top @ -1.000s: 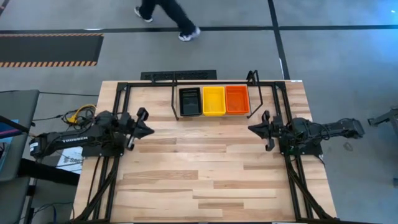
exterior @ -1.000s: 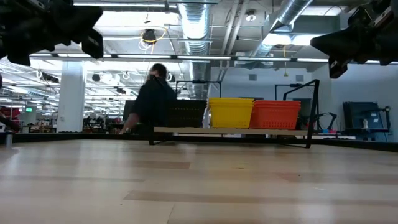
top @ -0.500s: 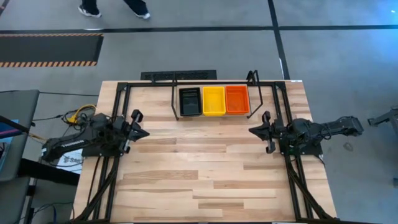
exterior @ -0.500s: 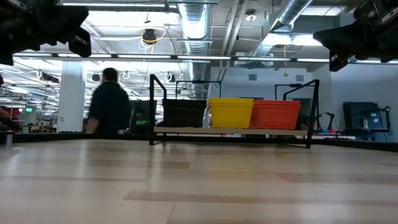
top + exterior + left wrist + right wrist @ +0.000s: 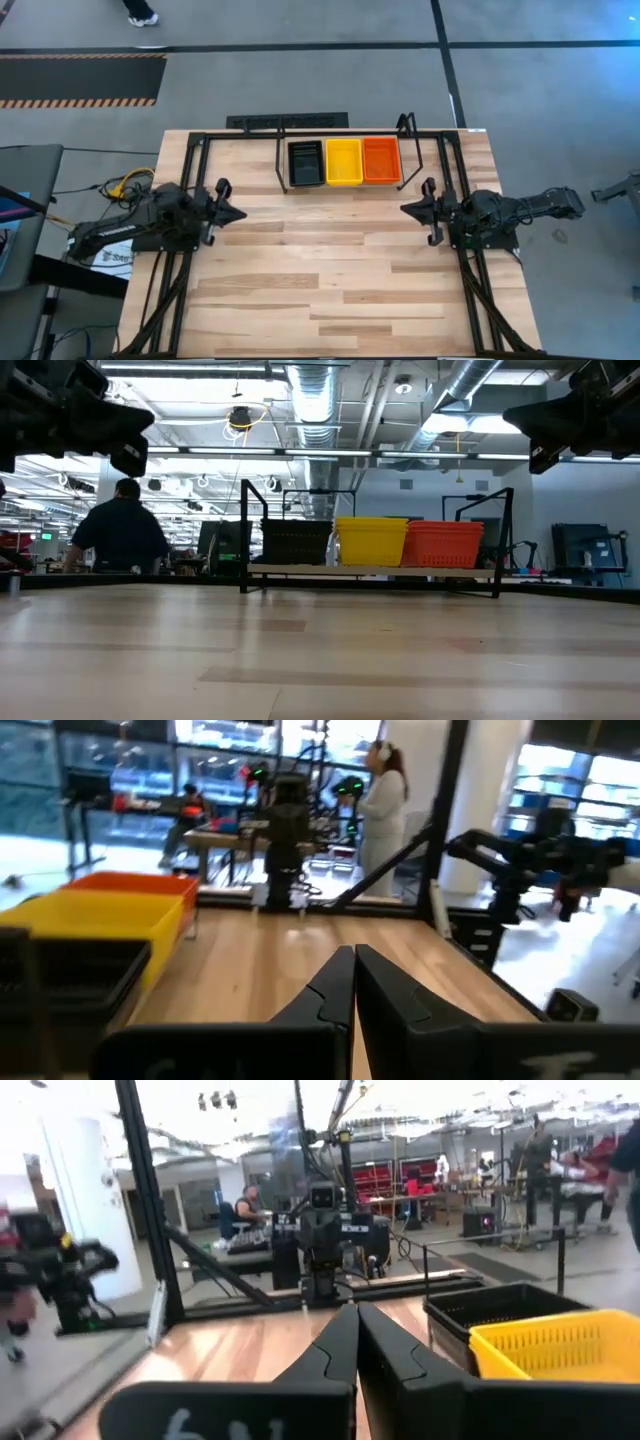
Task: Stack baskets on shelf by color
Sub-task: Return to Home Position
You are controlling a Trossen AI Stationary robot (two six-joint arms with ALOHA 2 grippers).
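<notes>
Black baskets (image 5: 306,163), yellow baskets (image 5: 344,161) and red-orange baskets (image 5: 381,160) sit side by side on the low black shelf (image 5: 370,571) at the table's far middle. The low view shows them as black (image 5: 296,543), yellow (image 5: 371,541) and red-orange (image 5: 441,544) blocks resting on the shelf's board. My left gripper (image 5: 240,214) hovers shut near the table's left edge, pointing level toward the right. My right gripper (image 5: 403,208) hovers shut near the right edge, pointing left. Both hold nothing, as the left wrist view (image 5: 354,952) and the right wrist view (image 5: 357,1308) show.
A larger black rail frame (image 5: 196,140) runs along the table's far edge and down both sides under the arms. Yellow cables (image 5: 128,183) lie off the left edge. Bare wood (image 5: 320,260) spans the middle and near part. A person (image 5: 120,535) stands beyond the table.
My left gripper has drawn back a little toward the table's left edge, sunk slightly and tipped to level, staying shut. The person beyond the far edge has walked toward the left.
</notes>
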